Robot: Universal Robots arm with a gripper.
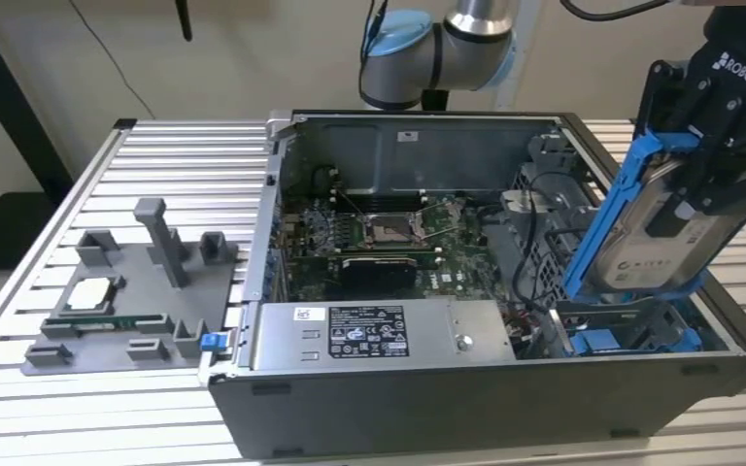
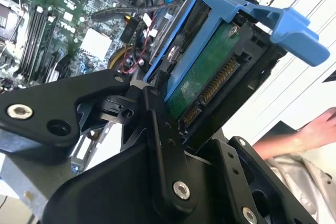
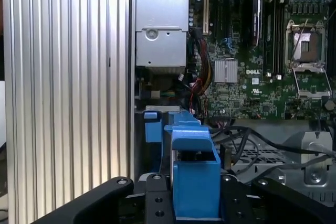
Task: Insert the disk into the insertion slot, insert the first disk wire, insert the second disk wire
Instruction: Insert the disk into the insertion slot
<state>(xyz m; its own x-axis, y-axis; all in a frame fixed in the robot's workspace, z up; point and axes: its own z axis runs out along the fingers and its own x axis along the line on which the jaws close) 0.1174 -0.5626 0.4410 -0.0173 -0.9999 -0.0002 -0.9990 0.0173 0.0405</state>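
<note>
My gripper point(image 1: 692, 184) is shut on the disk point(image 1: 643, 233), a silver drive in a bright blue carrier frame. It holds the disk tilted, above the right end of the open computer case in the exterior view. Its lower end hangs just over the insertion slot point(image 1: 626, 335), a grey bay with blue tabs at its mouth. In the second wrist view the disk's point(image 2: 207, 69) green underside and connector edge show between the black fingers point(image 2: 157, 119). The first wrist view looks along the blue carrier point(image 3: 193, 156) toward the bay's blue tab point(image 3: 151, 127). Black cables point(image 3: 252, 140) lie beside the bay.
The grey power-supply box point(image 1: 373, 332) fills the case's front, with the motherboard point(image 1: 373, 233) behind it. A grey fixture point(image 1: 120, 306) holding small parts stands on the ribbed table point(image 1: 166, 155) at the exterior view's left. A person's hand point(image 2: 312, 129) rests outside the case.
</note>
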